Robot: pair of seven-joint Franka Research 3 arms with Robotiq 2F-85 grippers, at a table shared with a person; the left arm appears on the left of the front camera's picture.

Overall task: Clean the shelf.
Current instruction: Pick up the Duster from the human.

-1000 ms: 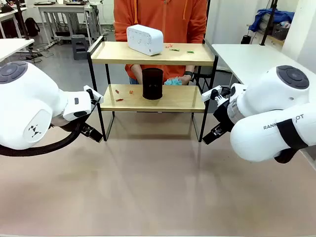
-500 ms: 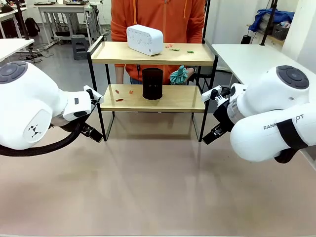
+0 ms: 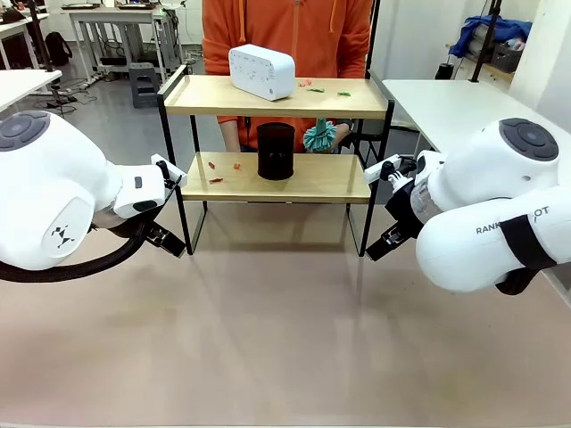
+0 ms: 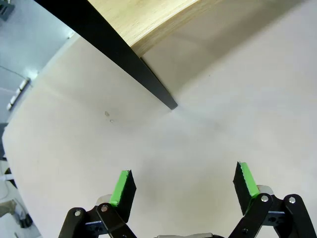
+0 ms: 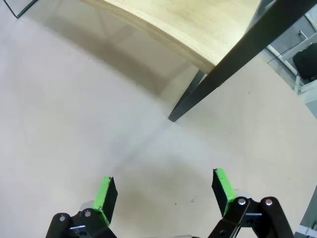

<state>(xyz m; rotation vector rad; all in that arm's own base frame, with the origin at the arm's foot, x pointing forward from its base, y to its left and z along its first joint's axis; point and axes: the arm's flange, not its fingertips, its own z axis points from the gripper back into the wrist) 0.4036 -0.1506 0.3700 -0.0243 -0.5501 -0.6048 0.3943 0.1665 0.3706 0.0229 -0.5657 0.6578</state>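
1. Low over the tabletop (image 4: 213,134), the left claw (image 4: 184,182) is hanging wide open, its green pads (image 4: 123,187) far apart and gripping nothing.
2. Just ahead of it, a black front leg of the shelf (image 4: 124,54) is standing on the tabletop, with a light wooden board above it.
3. Over on the other side, the right claw (image 5: 164,192) is also gaping and empty, facing the foot of another black leg.
4. From the front, the shelf is sitting at the far middle of the tabletop, between the two arms.
5. On its top board a white box (image 3: 261,71) is lying left of middle, with red and green scraps (image 3: 323,88) to its right.
6. On the lower board a black cylinder (image 3: 276,152) is standing upright, with red scraps (image 3: 217,169) lying to its left.
7. Behind the shelf a person (image 3: 285,36) in an orange top is holding a teal cloth (image 3: 318,134) between the two boards, just right of the cylinder.
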